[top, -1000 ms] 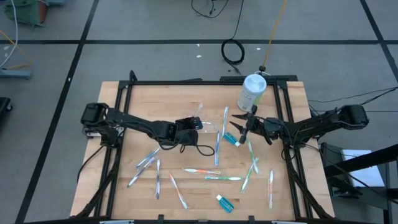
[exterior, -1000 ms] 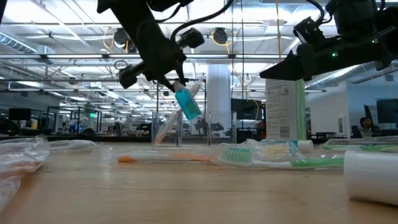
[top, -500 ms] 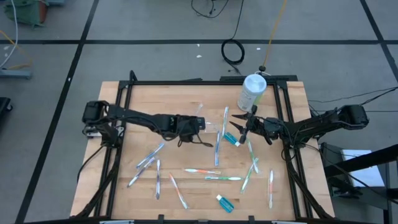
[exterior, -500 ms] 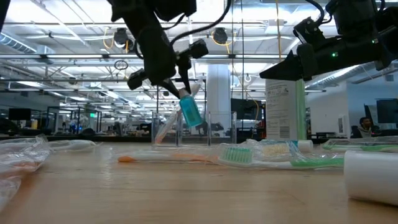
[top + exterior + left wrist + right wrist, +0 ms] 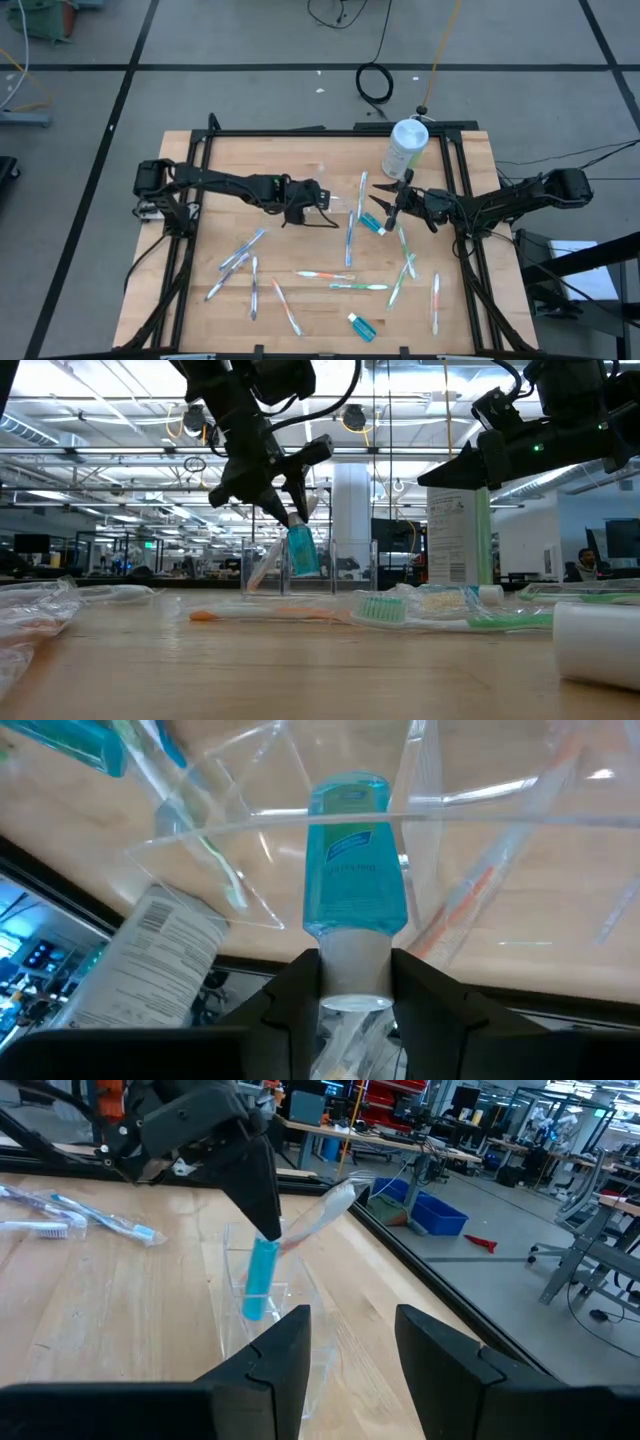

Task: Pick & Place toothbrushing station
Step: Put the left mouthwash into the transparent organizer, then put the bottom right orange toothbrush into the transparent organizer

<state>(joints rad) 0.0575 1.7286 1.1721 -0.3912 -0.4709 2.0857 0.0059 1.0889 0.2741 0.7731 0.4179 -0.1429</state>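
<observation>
Since a second ago my left fingers carried the blue toothpaste tube over the toothbrushing station, grasping its cap, tube hanging into a slot; right fingers wait released

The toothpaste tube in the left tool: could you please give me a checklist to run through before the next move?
1. Left tool is closed on the toothpaste tube at its white cap: ok.
2. Tube hangs upright, not tilted: ok.
3. Tube's lower end is inside the clear walls of the toothbrushing station: ok.
4. Tube's bottom is seated on the station floor: cannot tell.
5. The toothbrush leaning in the station is clear of the tube: cannot tell.
6. Right tool is open and waits apart from the station, near the canister: ok.
</observation>
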